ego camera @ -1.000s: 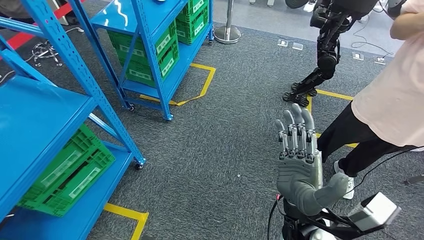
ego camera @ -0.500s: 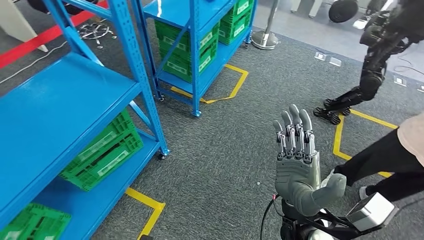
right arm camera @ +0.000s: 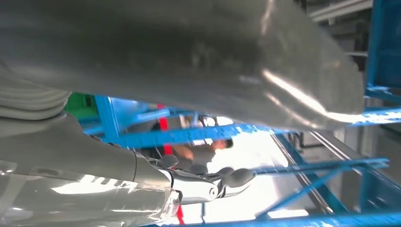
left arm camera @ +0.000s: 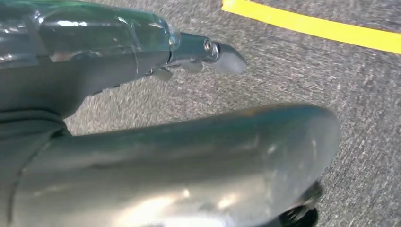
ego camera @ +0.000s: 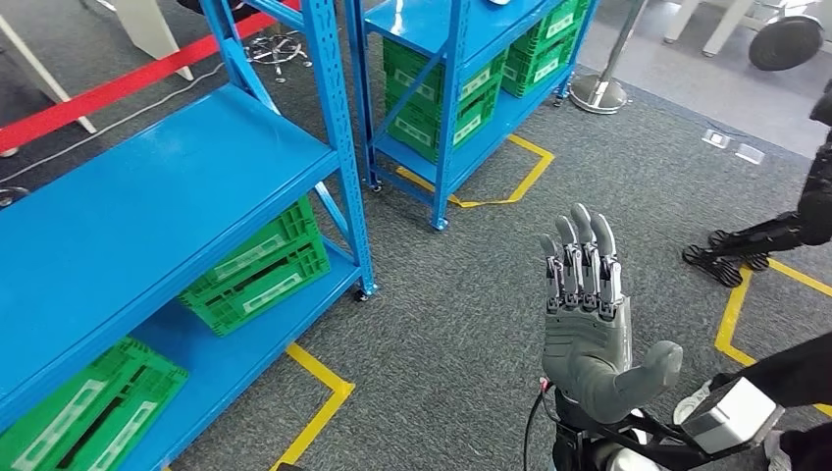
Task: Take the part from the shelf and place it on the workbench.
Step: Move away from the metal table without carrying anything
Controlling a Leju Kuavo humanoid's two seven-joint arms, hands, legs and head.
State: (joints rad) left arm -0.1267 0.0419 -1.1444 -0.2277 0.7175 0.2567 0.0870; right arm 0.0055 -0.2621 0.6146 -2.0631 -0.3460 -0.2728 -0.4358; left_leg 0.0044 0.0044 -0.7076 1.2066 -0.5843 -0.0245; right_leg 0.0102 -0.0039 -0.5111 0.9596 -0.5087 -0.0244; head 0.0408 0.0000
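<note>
My right hand point(ego camera: 586, 324) is raised in front of me in the head view, fingers straight and apart, holding nothing. In the right wrist view that hand point(right arm camera: 203, 182) stands before blue shelf beams, with nothing in it. My left hand point(left arm camera: 179, 156) hangs over grey carpet in the left wrist view, thumb and one finger point(left arm camera: 222, 56) stretched out and nothing held. A wide blue shelf point(ego camera: 147, 226) is at my left, its top board bare. A second blue shelf point(ego camera: 442, 29) stands farther back. A white part can be made out on it, at the top edge of the head view.
Green crates sit on the lower boards: one point(ego camera: 260, 270) and another point(ego camera: 88, 412) under the near shelf, more point(ego camera: 442, 93) in the far shelf. Yellow floor tape point(ego camera: 319, 402) marks the carpet. Another robot's legs point(ego camera: 775, 235) and a person's dark trouser leg point(ego camera: 800, 368) are at right.
The whole picture has shifted: the camera has turned left, bringing the shelves toward the middle. The person in the pink top has slid out at right. My right hand holds its pose.
</note>
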